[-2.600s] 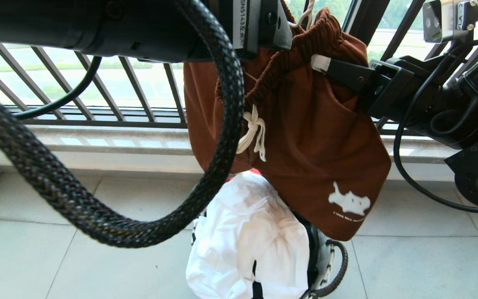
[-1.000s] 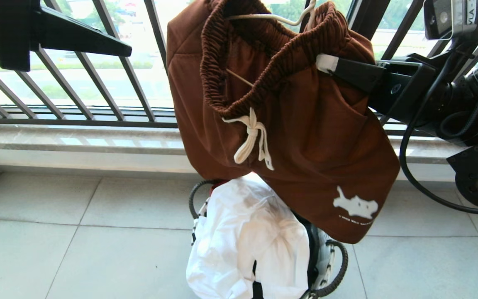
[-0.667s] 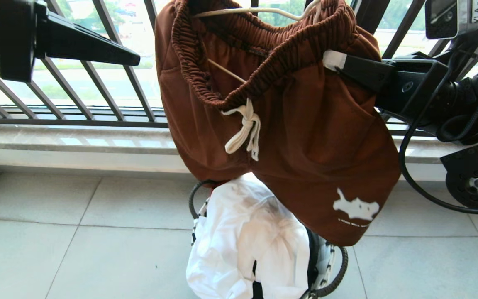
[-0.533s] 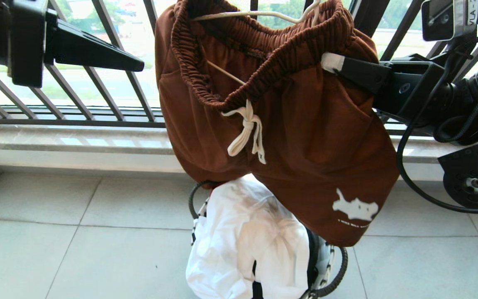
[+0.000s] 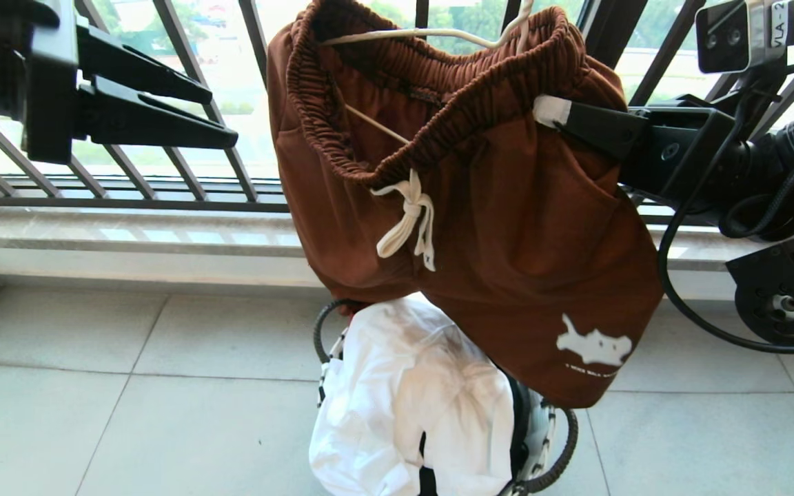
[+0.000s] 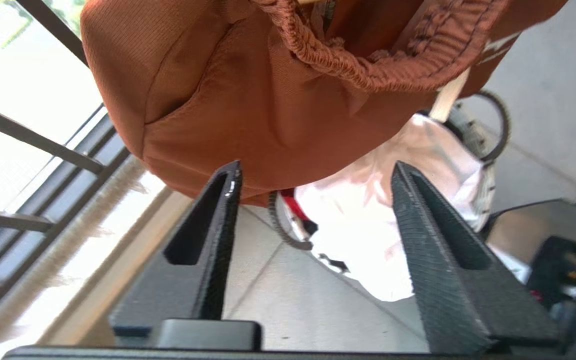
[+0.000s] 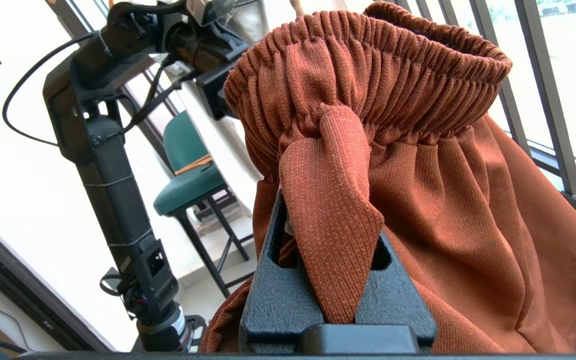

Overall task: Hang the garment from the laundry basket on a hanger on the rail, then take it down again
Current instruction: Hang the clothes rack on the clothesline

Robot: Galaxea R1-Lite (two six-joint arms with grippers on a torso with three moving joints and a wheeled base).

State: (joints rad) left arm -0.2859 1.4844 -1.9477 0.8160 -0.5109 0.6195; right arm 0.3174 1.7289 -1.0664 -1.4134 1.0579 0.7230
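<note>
The right claw [image 5: 548,110] gripped a fold of the shorts [image 5: 507,227] just under the waistband, which hung on the hanger [image 5: 431,31] above the laundry basket [image 5: 542,427]. The left claw [image 5: 221,110] stood open beside the shorts' left edge, apart from the cloth, with bare floor below.

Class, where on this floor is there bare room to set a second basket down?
Bare tiles lie left of the laundry basket, up to the window ledge; more lie right of it. The middle is crowded: shorts hang over the white cloth.
</note>
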